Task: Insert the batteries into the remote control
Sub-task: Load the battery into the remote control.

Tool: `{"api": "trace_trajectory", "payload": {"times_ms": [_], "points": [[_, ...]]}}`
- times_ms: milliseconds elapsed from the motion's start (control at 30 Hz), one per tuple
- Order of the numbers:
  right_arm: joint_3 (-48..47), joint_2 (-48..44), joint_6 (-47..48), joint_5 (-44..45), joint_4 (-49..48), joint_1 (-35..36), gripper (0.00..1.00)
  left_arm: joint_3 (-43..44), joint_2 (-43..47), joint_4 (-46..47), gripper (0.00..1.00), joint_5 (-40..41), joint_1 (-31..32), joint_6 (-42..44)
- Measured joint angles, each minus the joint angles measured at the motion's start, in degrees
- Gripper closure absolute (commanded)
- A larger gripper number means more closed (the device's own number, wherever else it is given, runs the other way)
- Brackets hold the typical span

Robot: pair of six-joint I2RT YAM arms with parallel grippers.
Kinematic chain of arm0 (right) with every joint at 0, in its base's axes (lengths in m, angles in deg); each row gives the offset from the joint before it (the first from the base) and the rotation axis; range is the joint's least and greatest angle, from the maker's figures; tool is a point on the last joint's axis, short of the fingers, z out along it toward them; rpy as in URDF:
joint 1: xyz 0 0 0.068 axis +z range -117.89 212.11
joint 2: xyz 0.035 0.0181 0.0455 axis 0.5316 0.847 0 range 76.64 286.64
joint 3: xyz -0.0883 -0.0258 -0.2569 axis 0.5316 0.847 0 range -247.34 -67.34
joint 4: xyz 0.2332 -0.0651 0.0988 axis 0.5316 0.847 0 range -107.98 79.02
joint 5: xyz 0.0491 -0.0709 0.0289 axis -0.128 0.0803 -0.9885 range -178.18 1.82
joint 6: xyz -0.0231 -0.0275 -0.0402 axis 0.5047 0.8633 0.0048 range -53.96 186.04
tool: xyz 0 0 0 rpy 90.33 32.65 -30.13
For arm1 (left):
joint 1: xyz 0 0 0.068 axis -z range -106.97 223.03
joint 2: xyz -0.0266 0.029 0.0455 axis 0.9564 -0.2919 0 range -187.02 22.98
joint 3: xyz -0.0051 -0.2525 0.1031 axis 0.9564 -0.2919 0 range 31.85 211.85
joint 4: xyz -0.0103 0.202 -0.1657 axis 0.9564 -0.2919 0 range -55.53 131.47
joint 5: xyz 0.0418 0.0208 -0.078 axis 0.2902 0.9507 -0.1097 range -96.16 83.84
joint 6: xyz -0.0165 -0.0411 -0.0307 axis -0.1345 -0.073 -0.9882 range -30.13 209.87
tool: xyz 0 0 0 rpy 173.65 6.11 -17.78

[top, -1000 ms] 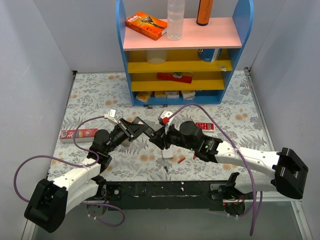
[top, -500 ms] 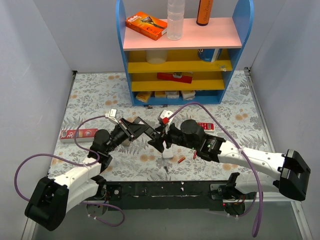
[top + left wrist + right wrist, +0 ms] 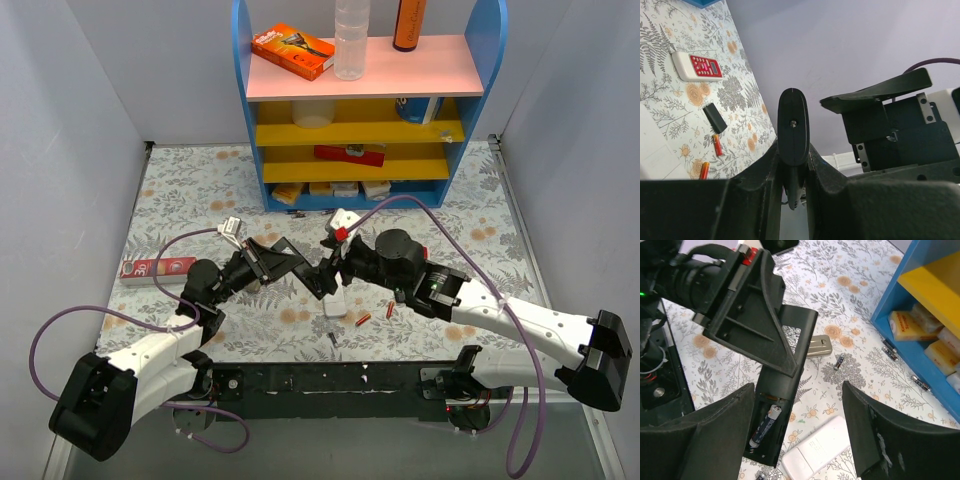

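My left gripper (image 3: 292,262) is shut on a black remote (image 3: 785,390) and holds it above the table; its open battery bay holds one dark battery (image 3: 765,427). In the left wrist view this remote (image 3: 793,125) shows edge-on between my fingers. My right gripper (image 3: 799,390) is open and empty, its jaws apart on either side of the bay end. A plain white remote (image 3: 822,450) lies flat on the table just below, and it also shows in the top view (image 3: 336,303). Two red-orange batteries (image 3: 363,320) (image 3: 388,309) and a dark one (image 3: 332,339) lie loose nearby.
A white remote with red buttons (image 3: 697,66) and a black battery cover (image 3: 715,117) lie on the flowered table. A grey flat piece (image 3: 819,346) and a loose dark battery (image 3: 838,362) lie beyond. A blue shelf (image 3: 360,120) stands at the back, and a red box (image 3: 157,268) lies at left.
My right arm has shifted right and back, and its gripper has drawn slightly away from the black remote. My left gripper has stayed shut on the remote, almost still.
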Motion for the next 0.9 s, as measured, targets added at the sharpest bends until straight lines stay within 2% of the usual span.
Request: {"api": "trace_trajectory", "payload": {"times_ms": [200, 233, 267, 567, 900], "points": [[-2.95, -2.36, 0.87, -1.77, 3.87, 0.02, 0.33, 0.24, -0.74, 0.46, 1.0, -1.25, 0.0, 0.07], [-3.8, -2.38, 0.57, -1.51, 4.87, 0.02, 0.4, 0.24, -0.81, 0.48, 1.0, -1.36, 0.0, 0.07], [-4.7, -2.36, 0.13, -1.2, 6.01, 0.02, 0.43, 0.24, -0.85, 0.48, 1.0, -1.38, 0.0, 0.07], [-9.81, 1.97, -7.61, 1.18, 15.96, 0.0, 0.63, 0.37, -1.11, 0.7, 1.0, -1.49, 0.0, 0.07], [-9.99, 4.04, -13.42, 0.57, 20.7, 0.0, 0.66, 0.96, -1.22, 0.87, 1.0, -1.49, 0.0, 0.07]]}}
